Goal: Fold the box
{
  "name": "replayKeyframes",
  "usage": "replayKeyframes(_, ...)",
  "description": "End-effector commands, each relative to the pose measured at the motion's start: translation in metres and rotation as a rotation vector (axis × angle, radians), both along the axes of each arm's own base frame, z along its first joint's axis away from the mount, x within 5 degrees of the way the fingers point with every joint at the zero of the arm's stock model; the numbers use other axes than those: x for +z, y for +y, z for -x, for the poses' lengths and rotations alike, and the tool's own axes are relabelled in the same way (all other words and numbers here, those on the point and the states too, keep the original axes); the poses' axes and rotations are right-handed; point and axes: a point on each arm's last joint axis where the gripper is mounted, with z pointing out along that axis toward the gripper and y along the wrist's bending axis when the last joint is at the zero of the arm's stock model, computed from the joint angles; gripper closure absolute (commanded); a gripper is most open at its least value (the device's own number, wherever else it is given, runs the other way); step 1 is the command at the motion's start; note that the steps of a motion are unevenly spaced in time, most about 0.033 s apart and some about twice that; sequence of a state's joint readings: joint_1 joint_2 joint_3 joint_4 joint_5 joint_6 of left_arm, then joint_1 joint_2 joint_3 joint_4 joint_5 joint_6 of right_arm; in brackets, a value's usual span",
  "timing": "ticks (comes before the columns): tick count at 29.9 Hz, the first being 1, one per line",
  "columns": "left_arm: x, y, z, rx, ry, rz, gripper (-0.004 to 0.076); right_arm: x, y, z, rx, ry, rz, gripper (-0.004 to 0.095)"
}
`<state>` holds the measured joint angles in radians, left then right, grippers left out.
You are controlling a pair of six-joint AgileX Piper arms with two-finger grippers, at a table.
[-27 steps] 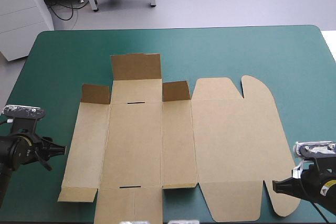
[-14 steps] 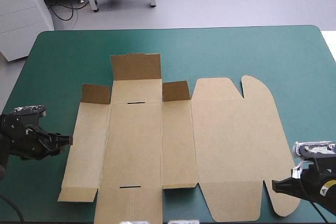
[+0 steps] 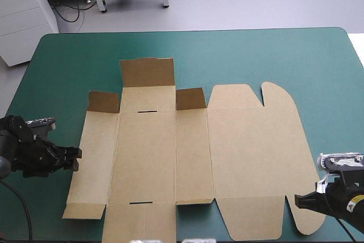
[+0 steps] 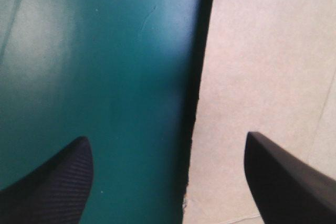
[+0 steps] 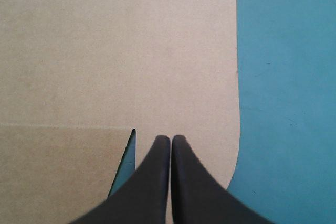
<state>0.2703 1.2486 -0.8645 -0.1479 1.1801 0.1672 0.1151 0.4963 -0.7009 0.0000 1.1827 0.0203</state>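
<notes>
I have the flat cut sheet of brown cardboard, the box [image 3: 193, 152], lying open across the middle of the table with the teal-green cover [image 3: 256, 55]. It runs from the left-centre almost to the near right corner. Most of it lies flat. Three short flaps on its far-left part are raised, showing their shaded inner faces.

My left gripper [image 3: 75, 160] sits low at the box's left edge, about midway between near and far. In the left wrist view its black fingers [image 4: 52, 182] are spread wide, one over the bare cover and the other over the board. The box's left edge runs between them. They hold nothing.

My right gripper [image 3: 298, 201] is at the near right, pointing left at the rounded tab on the box's right side. In the right wrist view its fingers [image 5: 157, 182] are pressed together into a single point over the board. A slit cut lies just to one side of them and the tab's curved edge to the other. I cannot tell whether the tips touch the board.
</notes>
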Motion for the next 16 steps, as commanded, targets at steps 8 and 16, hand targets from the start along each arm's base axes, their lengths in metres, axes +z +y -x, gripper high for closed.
replayKeyframes(8, 0.003, -0.016, -0.010, -0.056, -0.028, 0.208, 0.0156, 0.009, 0.000, -0.005, 0.000, -0.069, -0.001, 0.0914)
replayKeyframes(16, -0.012, -0.013, -0.017, -0.063, 0.058, 0.232, 0.0156, 0.009, 0.000, -0.005, 0.001, -0.069, 0.000, 0.0914)
